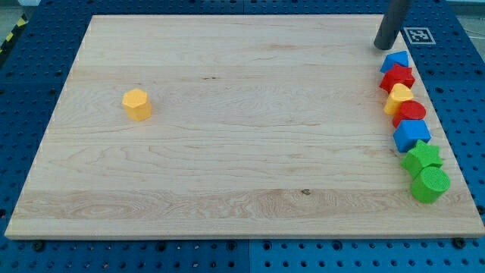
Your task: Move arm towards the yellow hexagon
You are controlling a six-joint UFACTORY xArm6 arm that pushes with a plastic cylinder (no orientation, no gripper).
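Note:
The yellow hexagon point(137, 104) lies alone on the wooden board point(227, 152) at the view's left. My tip point(383, 46) is at the view's top right, far to the right of the hexagon and just above-left of a blue block point(395, 60). The tip touches no block that I can see.
A column of blocks runs down the board's right edge: the blue block, a red star point(397, 77), a yellow block point(398, 97), a red round block point(411, 112), a blue block point(411, 135), a green star point(422, 157), a green cylinder point(430, 184). A printed marker tag point(418, 35) sits at the top right corner.

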